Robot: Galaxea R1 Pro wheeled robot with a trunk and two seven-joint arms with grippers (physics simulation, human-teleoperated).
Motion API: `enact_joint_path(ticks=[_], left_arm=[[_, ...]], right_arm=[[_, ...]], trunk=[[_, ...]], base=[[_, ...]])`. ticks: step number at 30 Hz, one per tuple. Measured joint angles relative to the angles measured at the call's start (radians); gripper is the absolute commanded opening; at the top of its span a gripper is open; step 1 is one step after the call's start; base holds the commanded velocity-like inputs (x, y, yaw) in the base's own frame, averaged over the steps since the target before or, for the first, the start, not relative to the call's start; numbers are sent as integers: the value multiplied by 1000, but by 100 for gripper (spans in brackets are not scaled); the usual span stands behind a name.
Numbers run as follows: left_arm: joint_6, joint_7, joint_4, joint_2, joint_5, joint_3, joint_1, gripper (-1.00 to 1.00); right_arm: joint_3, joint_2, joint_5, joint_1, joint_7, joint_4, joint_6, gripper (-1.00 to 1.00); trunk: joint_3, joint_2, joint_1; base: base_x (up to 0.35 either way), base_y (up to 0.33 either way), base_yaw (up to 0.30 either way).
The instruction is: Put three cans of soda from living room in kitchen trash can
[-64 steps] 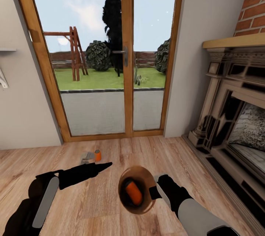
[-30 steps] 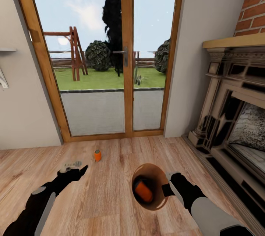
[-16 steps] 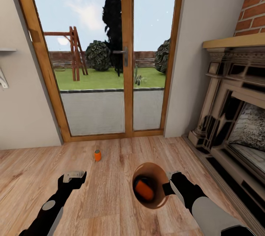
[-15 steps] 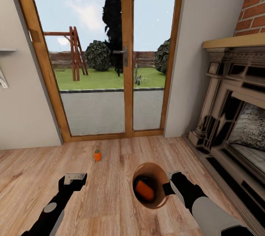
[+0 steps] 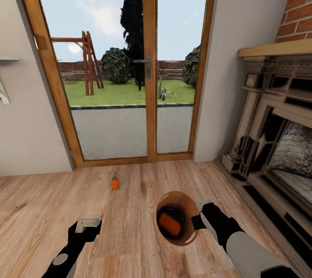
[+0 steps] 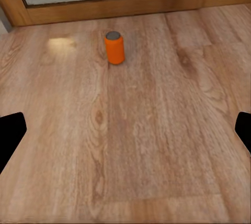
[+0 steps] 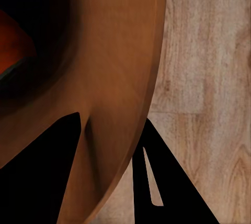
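The robot is in the living room, facing wood-framed glass doors, with a stone fireplace under brick on the right. The right gripper holds the trash can by its right rim, tipped so the mouth faces the head camera; in the right wrist view the jaws are closed on the wall, one finger inside and one outside. An orange soda can lies on its side in the bin's smooth orange-brown interior. A second orange can stands upright on the plank floor, far and left of the bin, near the doors; in the left wrist view it shows a grey top and sits well ahead of the fingers. The left gripper hovers low over the floor at near left, jaws spread wide and holding nothing.

The step in hand looks like collecting the second can. The next move probably calls for reaching the left arm forward until the open jaws straddle the can, closing on its round sides, then carrying it over the bin's mouth. The can is small, smooth and cylindrical, so a glancing touch could topple it and let it roll on the polished wood grain.
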Motion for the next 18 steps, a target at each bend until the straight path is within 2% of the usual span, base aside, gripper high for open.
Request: enact_joint_path(ticks=[4,18], left_arm=[[-7,1,33,-1,0,1,-2,100],[-10,1,39,-4,1,2,-4,100]], right_arm=[[0,0,1,0,-1,-1,0,-100],[0,0,0,0,-1,-1,0,-100]], trunk=[[0,0,0],[0,0,0]], base=[[0,0,0],[0,0,0]])
